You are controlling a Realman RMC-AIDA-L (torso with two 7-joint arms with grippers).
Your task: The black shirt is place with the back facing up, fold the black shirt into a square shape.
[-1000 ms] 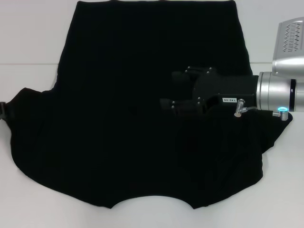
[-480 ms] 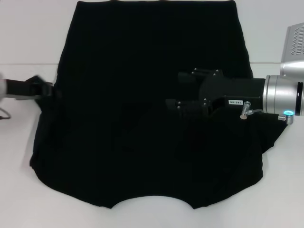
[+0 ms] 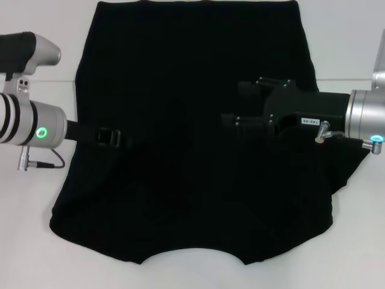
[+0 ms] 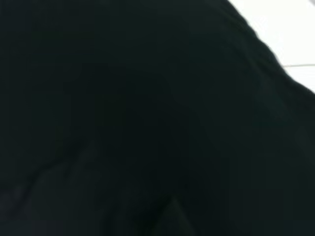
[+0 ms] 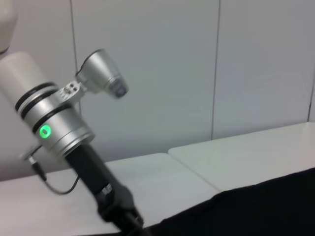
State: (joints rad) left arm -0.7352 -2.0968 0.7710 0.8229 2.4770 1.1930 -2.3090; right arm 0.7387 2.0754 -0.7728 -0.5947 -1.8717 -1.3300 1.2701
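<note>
Since a second ago my left pincer (image 3: 114, 136) has swung in from the desk edge to over the left part of the black shirt (image 3: 192, 90), and the left sleeve that lay spread out now sits folded inward; my right pincer (image 3: 231, 108) has drawn back a little toward my right. Nearest me, the shirt's curved neckline edge lies flat on the white desk (image 3: 36, 253), the cloth spreading away toward its straight hem at the far side. My left pincer reaches over the cloth at mid-height; I cannot tell whether it is apart or clamped. My right pincer hangs over the right half of the shirt, fingers apart, gripping nothing
</note>
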